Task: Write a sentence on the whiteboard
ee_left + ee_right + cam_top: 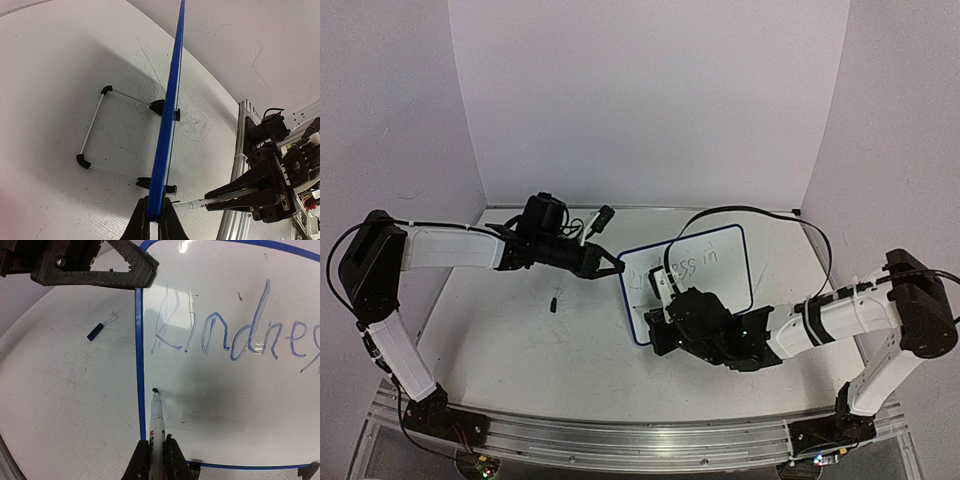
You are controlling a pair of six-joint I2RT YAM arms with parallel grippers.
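Observation:
The whiteboard (720, 290) stands tilted on its wire stand (95, 125) at mid-table. My left gripper (154, 212) is shut on its blue frame (170, 100) at the left edge. The sentence (235, 335) reads "Kindnes" in the right wrist view, cut off at that view's right edge, and "Kindness in" (685, 265) from above. My right gripper (156, 452) is shut on a white marker (157, 420). The marker's black tip (154, 390) sits against the blank board surface (225, 415) below the "K", just inside the left frame.
A dark marker cap (554, 300) lies on the scuffed tabletop, left of the board. Black clip feet (157, 106) hold the board to the stand. The aluminium rail (620, 440) runs along the near edge. White walls close in the back and sides.

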